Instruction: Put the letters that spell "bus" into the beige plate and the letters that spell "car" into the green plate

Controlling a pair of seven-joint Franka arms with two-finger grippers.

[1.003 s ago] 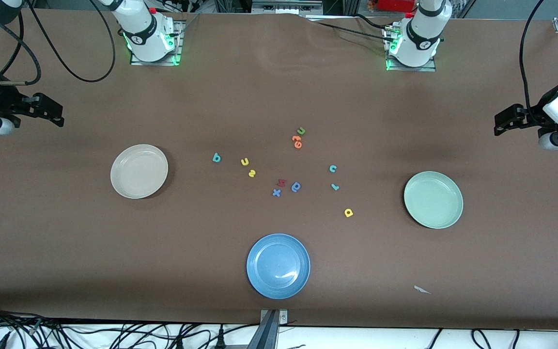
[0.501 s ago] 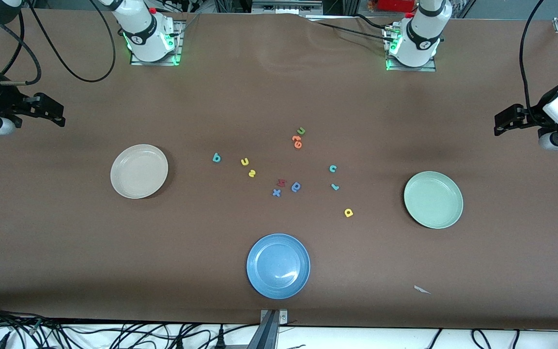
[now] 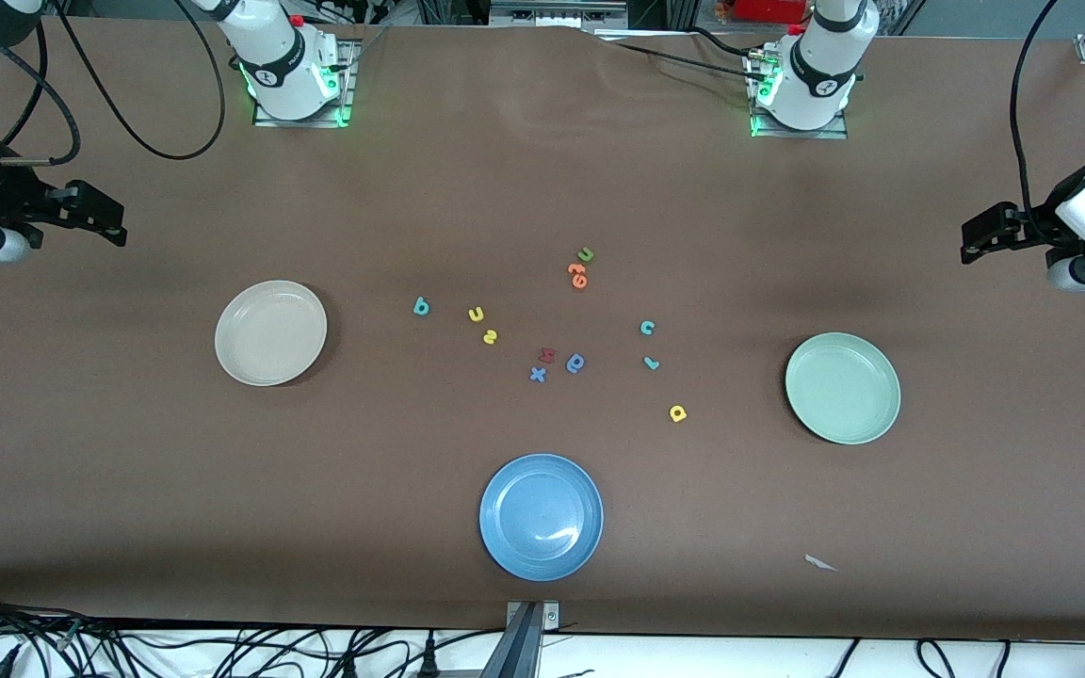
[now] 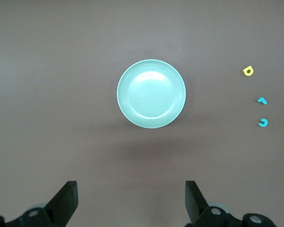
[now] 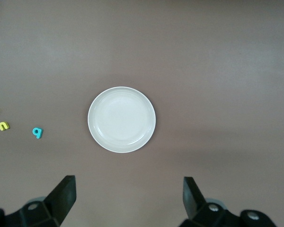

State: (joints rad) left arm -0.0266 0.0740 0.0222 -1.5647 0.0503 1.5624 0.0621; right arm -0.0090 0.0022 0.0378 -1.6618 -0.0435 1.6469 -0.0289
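The beige plate [image 3: 270, 332] [image 5: 121, 119] lies toward the right arm's end, the green plate [image 3: 842, 387] [image 4: 151, 93] toward the left arm's end. Between them lie the teal "b" [image 3: 421, 306] [image 5: 37, 132], yellow "u" [image 3: 477, 314] [image 5: 3, 126], yellow "s" [image 3: 490, 336], teal "c" [image 3: 647, 328] [image 4: 262, 122], teal "r" [image 3: 652, 363] [image 4: 262, 100] and yellow "a" [image 3: 677, 412] [image 4: 247, 71]. My right gripper [image 3: 114, 224] [image 5: 128, 187] hangs open and empty, high over the table beside the beige plate. My left gripper [image 3: 968, 241] [image 4: 131, 189] is open and empty beside the green plate.
A blue plate [image 3: 541, 516] sits near the table's front edge. A green "u" [image 3: 586, 254], orange letters [image 3: 577, 275], a red letter [image 3: 547, 355], a blue round letter [image 3: 575, 363] and a blue "x" [image 3: 537, 375] lie among the task letters. A paper scrap [image 3: 820, 563] lies nearer the camera than the green plate.
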